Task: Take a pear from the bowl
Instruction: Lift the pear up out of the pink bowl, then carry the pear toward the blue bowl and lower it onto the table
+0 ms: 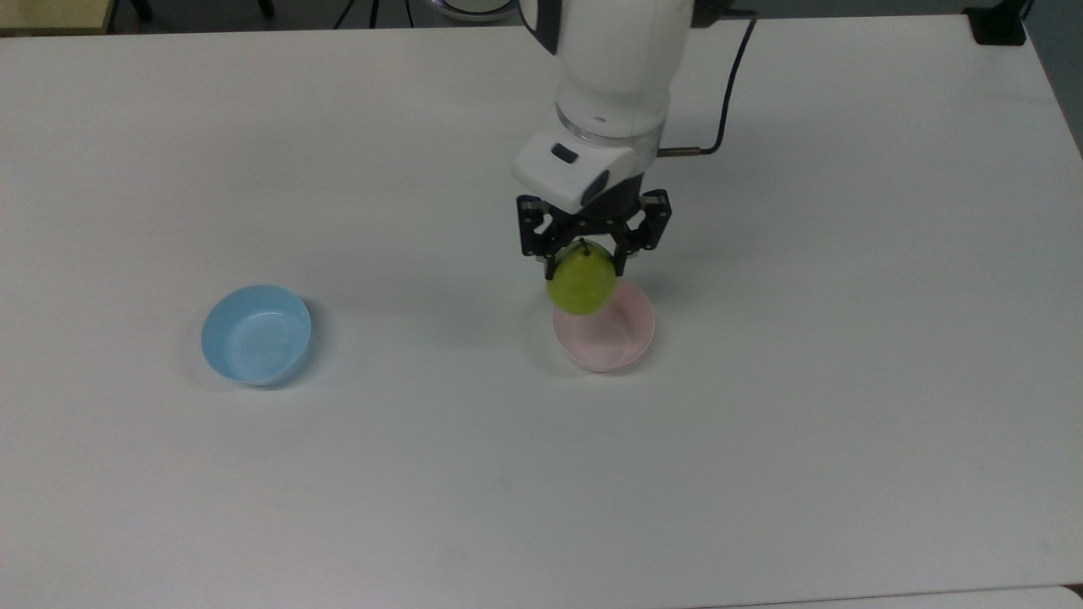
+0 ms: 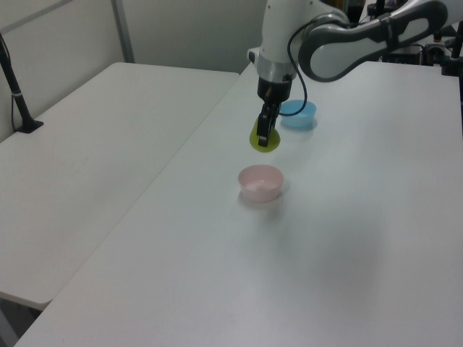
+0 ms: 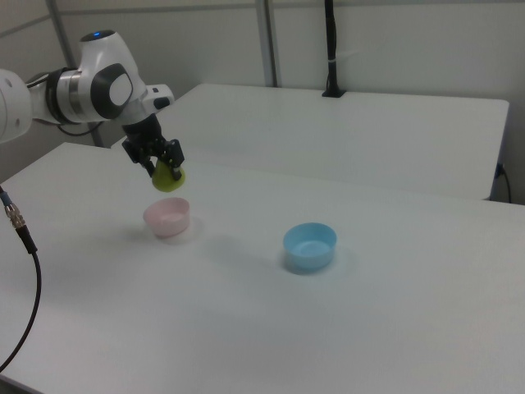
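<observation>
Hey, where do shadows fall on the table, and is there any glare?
Top view: soft shadow beside the blue bowl on the top view's left. Left view: faint shadow around the pink bowl. Right view: pale shadows under both bowls; no strong glare on the table.
</observation>
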`<state>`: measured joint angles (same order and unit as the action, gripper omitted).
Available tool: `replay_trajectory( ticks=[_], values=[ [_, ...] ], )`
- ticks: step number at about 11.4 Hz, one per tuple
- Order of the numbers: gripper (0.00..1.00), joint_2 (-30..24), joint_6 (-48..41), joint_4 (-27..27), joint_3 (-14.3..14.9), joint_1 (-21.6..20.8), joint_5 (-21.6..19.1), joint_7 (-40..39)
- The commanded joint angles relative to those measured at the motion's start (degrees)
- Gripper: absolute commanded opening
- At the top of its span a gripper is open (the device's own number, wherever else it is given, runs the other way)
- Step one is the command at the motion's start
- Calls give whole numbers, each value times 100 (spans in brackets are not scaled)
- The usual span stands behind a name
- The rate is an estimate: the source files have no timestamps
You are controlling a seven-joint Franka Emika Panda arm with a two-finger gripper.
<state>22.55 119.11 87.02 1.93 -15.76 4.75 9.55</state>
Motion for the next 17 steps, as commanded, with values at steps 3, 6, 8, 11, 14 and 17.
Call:
replay_trajectory(
  ticks=[3,6,8,11,14,17],
  values=[
    [49,-119,-37,25,44,660,-44,-531],
    [49,12,-2,51,44,1022,-27,-981],
    [49,214,356,156,44,1154,43,-981],
    [50,539,797,236,44,1268,61,-981],
    [55,803,955,236,44,1269,201,-981],
    [81,857,991,245,44,1269,237,-964]
  ],
)
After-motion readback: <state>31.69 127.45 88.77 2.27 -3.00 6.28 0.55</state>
